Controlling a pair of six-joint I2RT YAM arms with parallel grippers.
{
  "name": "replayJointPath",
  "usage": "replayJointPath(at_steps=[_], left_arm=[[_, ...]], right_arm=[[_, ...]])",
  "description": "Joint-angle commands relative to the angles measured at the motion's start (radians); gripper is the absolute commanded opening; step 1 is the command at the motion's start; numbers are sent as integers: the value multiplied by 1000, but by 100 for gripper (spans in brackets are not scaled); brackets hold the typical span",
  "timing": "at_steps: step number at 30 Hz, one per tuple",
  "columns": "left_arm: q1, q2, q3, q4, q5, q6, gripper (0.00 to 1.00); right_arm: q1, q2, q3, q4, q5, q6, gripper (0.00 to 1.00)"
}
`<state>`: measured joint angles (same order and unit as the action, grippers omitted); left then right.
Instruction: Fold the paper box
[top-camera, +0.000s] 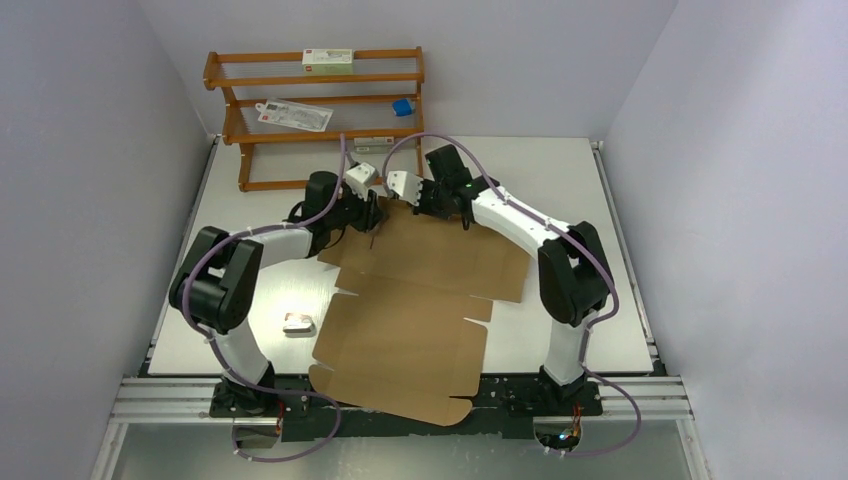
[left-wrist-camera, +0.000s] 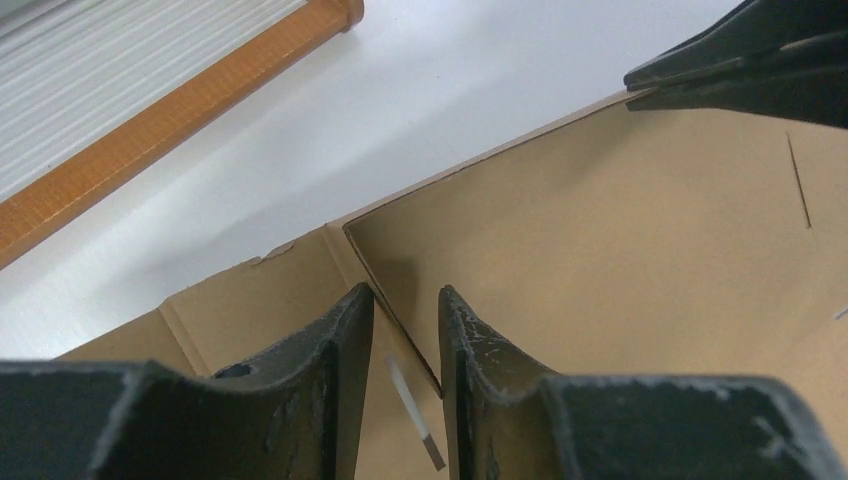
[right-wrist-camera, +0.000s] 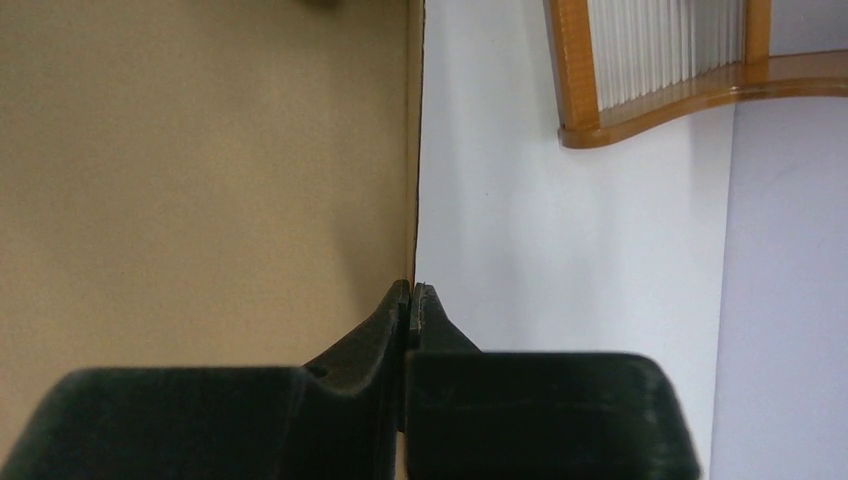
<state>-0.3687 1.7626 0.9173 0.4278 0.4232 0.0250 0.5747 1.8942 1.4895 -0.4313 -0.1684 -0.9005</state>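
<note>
White bench (top-camera: 560, 170), pale grey walls on three sides, aluminium rail along the near edge. Paper box (top-camera: 420, 300) lies mid-bench as an unfolded brown die-cut sheet, flaps and slits showing; its near rounded flap overhangs the rail between the two arm bases. The far end of the sheet sits between the two wrists, and in the left wrist view one panel there is tilted up along a crease, apart from the narrow side flap next to it. Left arm (top-camera: 275, 243) reaches in from the left: left jaws stand a little apart, straddling that crease at the corner, with a gap visible on both sides of the card edge; no pinch seen. Right arm (top-camera: 510, 218) reaches in from the right: right jaws are together, clamped on the far edge of the paper box, tips right at the rim of the card. Wooden rack (top-camera: 315, 110) stands at the far left corner, a white carton (top-camera: 328, 61) on its top shelf. Small white item (top-camera: 297, 323) rests on the bench just left of the sheet.
</note>
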Motion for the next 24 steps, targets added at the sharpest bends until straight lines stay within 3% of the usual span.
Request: replayJointPath(at_steps=[1, 6, 12, 20, 24], left_arm=[[-53, -65, -16, -1, -127, -67, 38], [-64, -153, -72, -17, -206, -144, 54], [-65, -234, -88, -208, -356, -273, 68], [-65, -393, -220, -295, -495, -393, 75], [-65, -417, -276, -296, -473, -424, 77]], right_arm=[[31, -64, -49, 112, 35, 2, 0], [31, -75, -78, 124, 50, -31, 0], [28, -51, -51, 73, 63, -74, 0], [19, -64, -52, 71, 69, -108, 0], [15, -79, -60, 88, 72, -113, 0]])
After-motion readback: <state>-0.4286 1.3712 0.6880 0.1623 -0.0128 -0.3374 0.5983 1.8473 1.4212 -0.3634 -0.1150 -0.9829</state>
